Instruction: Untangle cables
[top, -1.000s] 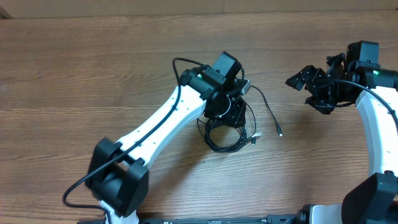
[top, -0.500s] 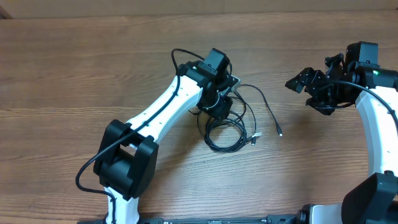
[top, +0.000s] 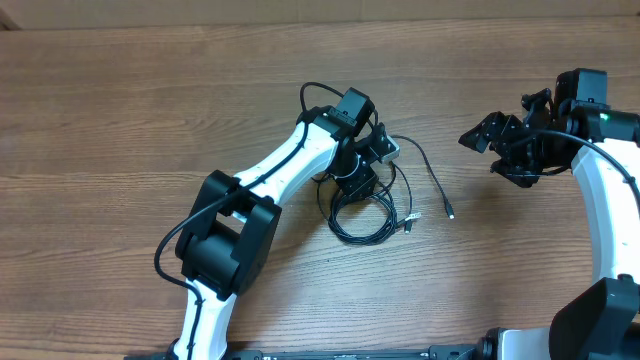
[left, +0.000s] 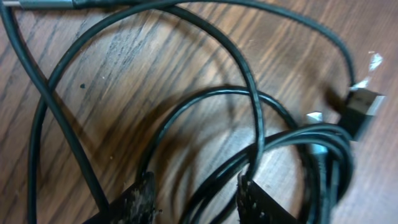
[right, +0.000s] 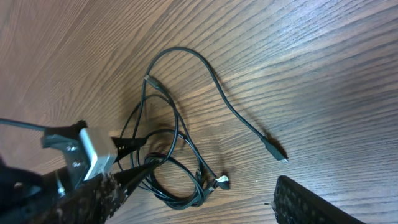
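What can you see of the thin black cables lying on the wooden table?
The thin black cables look like rubber-coated cords, tangled into a loose round coil flat on the brown wooden table. One strand arcs out to the right and ends in a small dark plug; a metallic plug lies by the coil. The left pincer stands over the coil, strands passing between its fingers.

Matt black rubbery cables (left: 254, 106) with a shiny metal plug (left: 362, 111) on a grained wooden table (left: 124, 68)

Overhead top-down, left wrist close-up, right wrist oblique from afar; cables (top: 360, 238) common to all.
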